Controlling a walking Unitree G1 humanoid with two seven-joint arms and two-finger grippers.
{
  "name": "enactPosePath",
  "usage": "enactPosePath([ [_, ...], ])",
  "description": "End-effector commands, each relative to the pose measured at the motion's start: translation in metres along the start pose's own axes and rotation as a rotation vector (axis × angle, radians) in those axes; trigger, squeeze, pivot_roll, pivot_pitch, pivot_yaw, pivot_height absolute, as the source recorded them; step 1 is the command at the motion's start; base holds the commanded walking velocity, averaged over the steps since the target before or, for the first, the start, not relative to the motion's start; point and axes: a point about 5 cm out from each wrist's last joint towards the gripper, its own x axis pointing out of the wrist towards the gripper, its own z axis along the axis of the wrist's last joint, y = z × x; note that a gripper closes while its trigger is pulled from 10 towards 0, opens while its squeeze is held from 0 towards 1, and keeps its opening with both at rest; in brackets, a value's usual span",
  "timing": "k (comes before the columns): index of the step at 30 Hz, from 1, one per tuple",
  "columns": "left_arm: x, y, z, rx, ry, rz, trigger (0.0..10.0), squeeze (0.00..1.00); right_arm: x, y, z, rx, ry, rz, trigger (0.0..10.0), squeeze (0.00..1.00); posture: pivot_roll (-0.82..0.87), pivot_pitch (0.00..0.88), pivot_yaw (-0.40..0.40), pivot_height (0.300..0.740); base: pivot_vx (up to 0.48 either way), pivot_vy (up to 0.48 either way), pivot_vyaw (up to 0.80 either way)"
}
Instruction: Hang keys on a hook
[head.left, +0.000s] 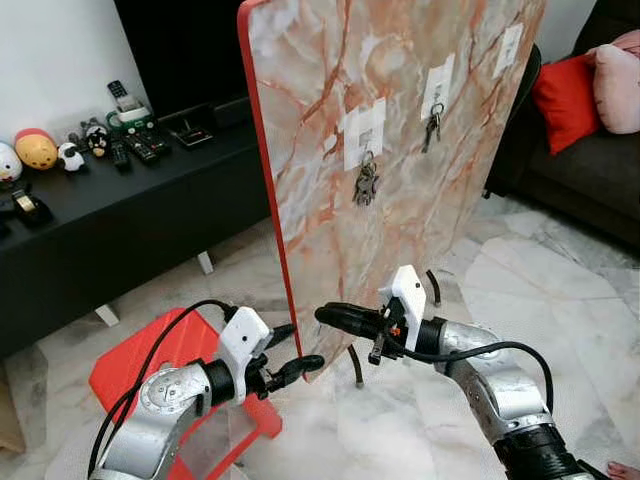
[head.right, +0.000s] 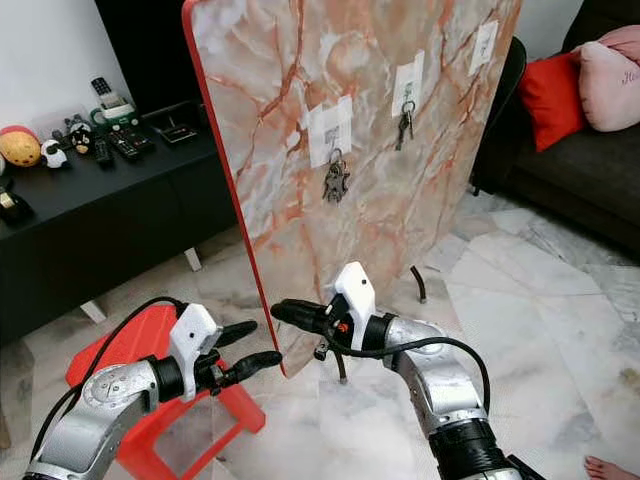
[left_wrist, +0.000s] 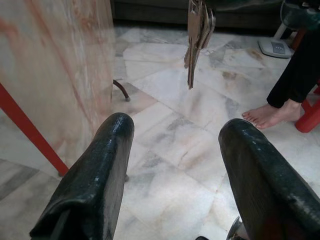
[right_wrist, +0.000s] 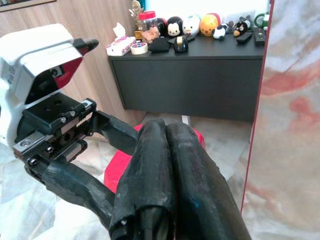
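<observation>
A tall marble-patterned board (head.left: 400, 150) with a red edge stands in front of me. It carries three white hook plates. Key bunches hang from the left plate (head.left: 366, 185) and the middle plate (head.left: 432, 125); the right plate (head.left: 510, 45) looks bare. My right gripper (head.left: 328, 316) is low in front of the board, pointing left with its fingers pressed shut. A small bunch of keys (head.left: 378, 346) dangles under those fingers, and these keys (left_wrist: 197, 35) also hang in the left wrist view. My left gripper (head.left: 308, 343) is open just left of it, holding nothing.
A red stool (head.left: 150, 365) stands under my left arm. A black bench (head.left: 130, 200) with remotes and toys runs along the left wall. A dark sofa with a red cushion (head.left: 565, 100) is at the right. A person's bare foot (left_wrist: 270, 114) rests on the marble floor.
</observation>
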Motion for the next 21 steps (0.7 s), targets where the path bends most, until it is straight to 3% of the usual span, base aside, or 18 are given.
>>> enactPosePath([
  [1, 0.001, 0.0, 0.005, 0.006, -0.002, -0.02, 10.0, 0.0, 0.0, 0.003, 0.002, -0.012, 0.004, 0.016, 10.0, 0.0, 0.01, 0.0, 0.005, 0.74, 0.0, 0.0, 0.0],
  [8, 0.001, 0.0, 0.012, -0.032, -0.007, -0.047, 10.0, 0.0, 0.0, 0.006, 0.001, -0.001, 0.026, 0.043, 10.0, 0.0, 0.02, 0.0, 0.008, 0.74, 0.0, 0.0, 0.0],
  [9, 0.001, 0.0, 0.013, -0.041, -0.013, -0.046, 9.6, 0.0, 0.0, 0.006, 0.001, 0.0, 0.03, 0.049, 10.0, 0.0, 0.02, 0.0, 0.008, 0.74, 0.0, 0.0, 0.0],
  [18, 0.004, -0.003, 0.023, -0.089, -0.041, -0.071, 10.0, 0.0, -0.001, 0.006, 0.002, 0.002, 0.043, 0.074, 10.0, 0.0, 0.02, 0.0, 0.007, 0.74, 0.0, 0.0, 0.0],
  [19, 0.005, -0.004, 0.02, -0.082, -0.025, -0.07, 9.5, 0.0, -0.001, 0.005, 0.003, 0.001, 0.042, 0.073, 10.0, 0.0, 0.02, 0.0, 0.006, 0.74, 0.0, 0.0, 0.0],
  [20, 0.005, -0.005, 0.018, -0.086, -0.015, -0.076, 6.6, 0.0, -0.001, 0.005, 0.003, 0.001, 0.042, 0.072, 10.0, 0.0, 0.02, 0.0, 0.006, 0.74, 0.0, 0.0, 0.0],
  [21, 0.005, -0.006, 0.018, -0.09, -0.014, -0.08, 6.6, 0.0, -0.001, 0.004, 0.003, 0.001, 0.042, 0.072, 10.0, 0.0, 0.02, 0.0, 0.006, 0.74, 0.0, 0.0, 0.0],
])
